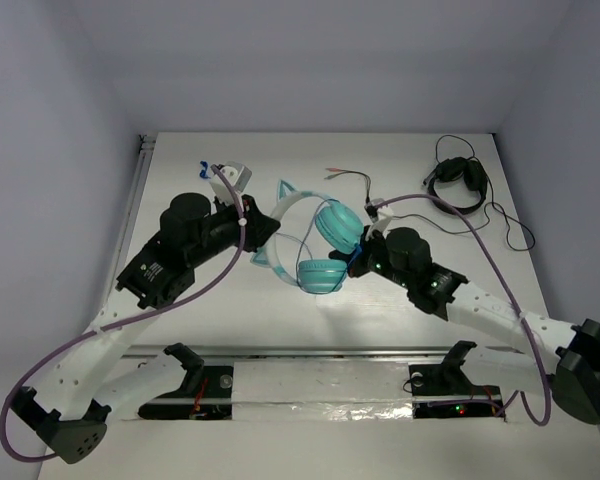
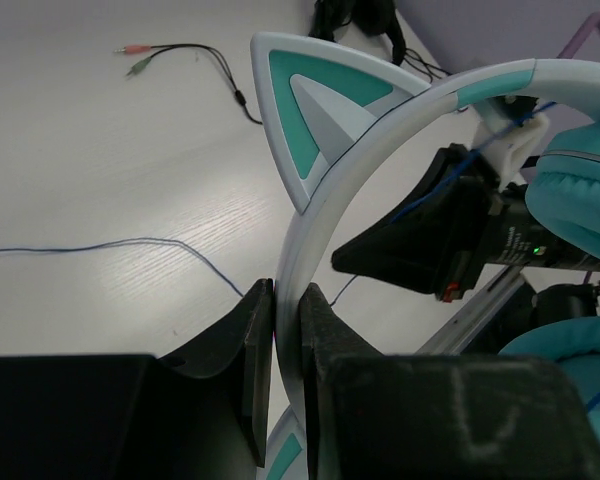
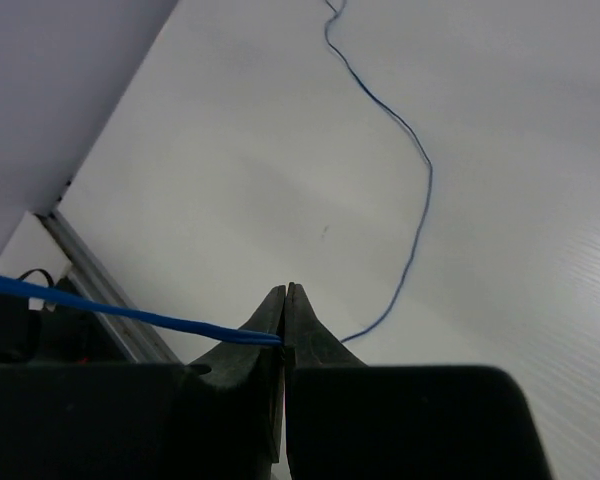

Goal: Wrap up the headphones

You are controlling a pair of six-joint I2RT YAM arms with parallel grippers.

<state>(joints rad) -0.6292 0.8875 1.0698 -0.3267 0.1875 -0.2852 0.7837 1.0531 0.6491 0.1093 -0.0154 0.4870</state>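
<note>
Left jaws clamp the headphones' (image 2: 298, 260) smooth curved band, right jaws pinch their thin cable (image 3: 130, 311)

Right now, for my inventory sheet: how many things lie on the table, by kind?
black headphones: 1
Total: 1

Colours only: the headphones (image 1: 323, 245) have mint-teal cups and a whitish headband with teal-filled cat ears. Their cable (image 3: 417, 200) is thin and blue. The left hand (image 2: 285, 305) and right hand (image 3: 286, 295) are matte black. The worktop (image 1: 280, 325) is white with faint wood grain. The small headset (image 1: 458, 180) at 1 o'clock is all black.
</note>
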